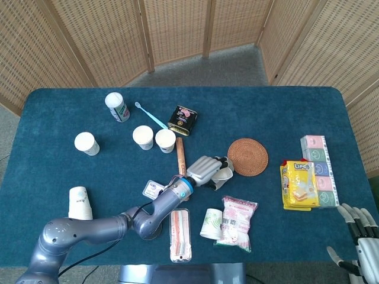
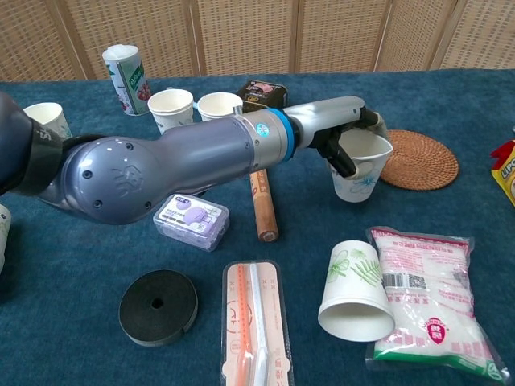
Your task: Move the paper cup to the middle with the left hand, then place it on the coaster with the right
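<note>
Left hand (image 2: 342, 133): your fingers wrap the paper cup (image 2: 359, 166) rim, frame centre-right, just beside the coaster (image 2: 420, 159).
Right hand (image 1: 362, 236): lower-right corner, your fingers spread, holding nothing.

Legible: "LIPO" on yellow packet (image 1: 299, 184), well right of the left hand's fingers (image 1: 220, 167). Print on can (image 2: 125, 73), tin (image 2: 262, 91) and purple box (image 2: 191, 218) too small to read.
</note>
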Controlling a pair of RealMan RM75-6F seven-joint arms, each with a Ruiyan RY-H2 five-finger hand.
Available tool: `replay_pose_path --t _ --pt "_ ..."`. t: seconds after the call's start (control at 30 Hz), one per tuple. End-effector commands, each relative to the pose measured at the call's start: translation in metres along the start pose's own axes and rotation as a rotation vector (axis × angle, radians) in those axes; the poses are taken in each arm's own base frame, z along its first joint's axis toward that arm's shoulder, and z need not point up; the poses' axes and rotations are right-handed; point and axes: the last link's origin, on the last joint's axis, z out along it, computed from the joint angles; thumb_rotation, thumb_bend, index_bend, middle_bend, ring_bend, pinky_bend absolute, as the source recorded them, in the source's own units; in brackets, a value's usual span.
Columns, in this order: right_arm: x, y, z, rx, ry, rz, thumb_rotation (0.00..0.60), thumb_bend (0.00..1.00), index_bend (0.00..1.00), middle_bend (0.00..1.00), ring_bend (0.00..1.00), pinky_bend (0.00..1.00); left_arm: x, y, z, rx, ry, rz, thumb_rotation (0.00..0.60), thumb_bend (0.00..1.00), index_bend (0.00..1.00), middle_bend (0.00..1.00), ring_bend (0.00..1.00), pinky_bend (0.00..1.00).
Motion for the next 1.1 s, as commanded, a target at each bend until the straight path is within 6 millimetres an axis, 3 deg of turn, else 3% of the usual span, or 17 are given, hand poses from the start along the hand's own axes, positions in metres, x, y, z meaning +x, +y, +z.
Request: replay_pose_path --t 0.03,0.23,0.37,0.77,0.9,1.1 --pt "0.003 0.003 -0.001 -0.01 0.011 0.002 0.6 0.3 0.0 0.0 0.0 0.0 -0.006 0.003 0.005 0.001 -0.03 0.006 0.6 0.52 0.24 0.21 0.24 0.38" --pt "0.005 0.006 -0.002 -0.021 0.022 0.007 0.6 0.3 0.0 0.0 0.0 0.0 -0.008 0.001 0.008 0.019 -0.085 0.02 0.6 0.52 0.02 0.04 0.03 0.15" --pt "0.004 0.006 -0.001 -0.021 0.019 0.007 0.6 0.3 0.0 0.0 0.0 0.0 -0.003 0.003 0.007 0.017 -0.082 0.007 0.6 0.51 0.0 0.0 0.0 0.02" --pt "0.001 0.004 0.014 -0.007 0.004 0.009 0.6 0.3 0.0 0.0 0.0 0.0 0.049 -0.005 -0.024 -0.004 0.037 -0.077 0.6 0.51 0.0 0.0 0.0 0.0" --pt "-0.002 -0.005 0.027 0.031 -0.016 -0.002 0.6 0.3 0.0 0.0 0.0 0.0 0.073 -0.018 -0.058 -0.006 0.076 -0.063 0.6 0.51 0.0 0.0 0.0 0.0" --pt "-0.014 -0.026 0.051 0.117 -0.058 -0.022 0.6 0.31 0.0 0.0 0.0 0.0 0.104 -0.054 -0.15 0.061 0.159 -0.015 0.6 0.51 0.0 0.0 0.0 0.0"
